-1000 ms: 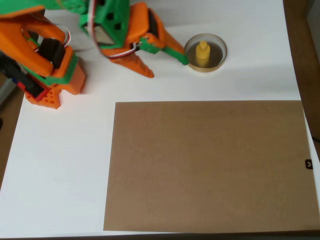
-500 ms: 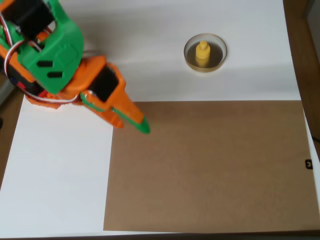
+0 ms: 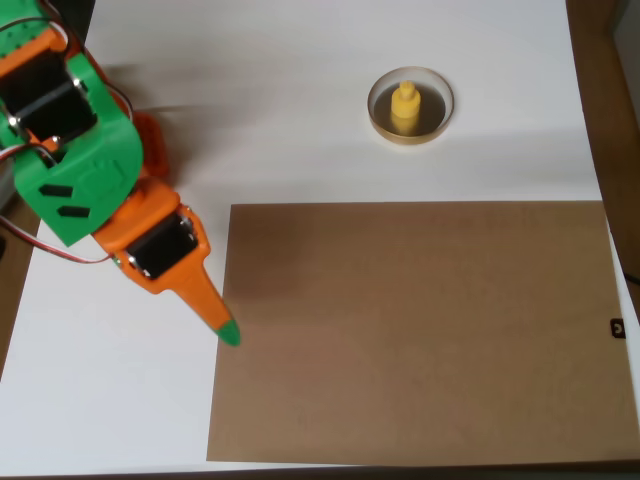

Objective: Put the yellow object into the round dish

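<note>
The yellow object stands upright inside the round dish, a small shallow dish with a tan rim and dark inside, at the upper right of the white table. My orange and green gripper hangs far to the lower left of the dish, over the left edge of the brown sheet, pointing down and to the right. Its fingers are partly open and hold nothing.
A large brown cardboard sheet covers the middle and lower right of the white table. The arm's body fills the upper left corner. Dark floor shows past the table's right edge.
The gripper has swung away from the dish, from the top of the table down to the lower left, and its fingers have closed a little. The yellow object stays in the dish.
</note>
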Motion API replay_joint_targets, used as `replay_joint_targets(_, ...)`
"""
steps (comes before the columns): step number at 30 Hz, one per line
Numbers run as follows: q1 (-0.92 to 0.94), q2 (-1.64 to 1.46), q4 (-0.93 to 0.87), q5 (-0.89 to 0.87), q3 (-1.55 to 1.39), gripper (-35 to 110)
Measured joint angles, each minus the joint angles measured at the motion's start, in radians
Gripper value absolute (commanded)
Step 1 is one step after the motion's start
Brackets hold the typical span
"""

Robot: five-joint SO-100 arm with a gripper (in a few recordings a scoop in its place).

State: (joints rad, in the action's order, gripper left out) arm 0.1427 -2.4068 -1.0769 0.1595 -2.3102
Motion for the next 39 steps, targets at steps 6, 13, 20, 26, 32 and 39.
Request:
replay_joint_targets(6, 0.04, -0.132, 0.015, 0.0, -0.106, 16)
replay_joint_targets(13, 0.107, -0.325, 0.028, -0.018, -0.215, 16)
replay_joint_targets(20, 0.158, -0.594, 0.043, 0.009, -0.413, 17)
replay_joint_targets(26, 0.216, -0.808, -0.002, 0.009, -0.529, 18)
replay_joint_targets(32, 0.232, -0.841, -0.002, -0.012, -0.561, 19)
replay_joint_targets(39, 0.252, -0.842, -0.002, -0.031, -0.601, 18)
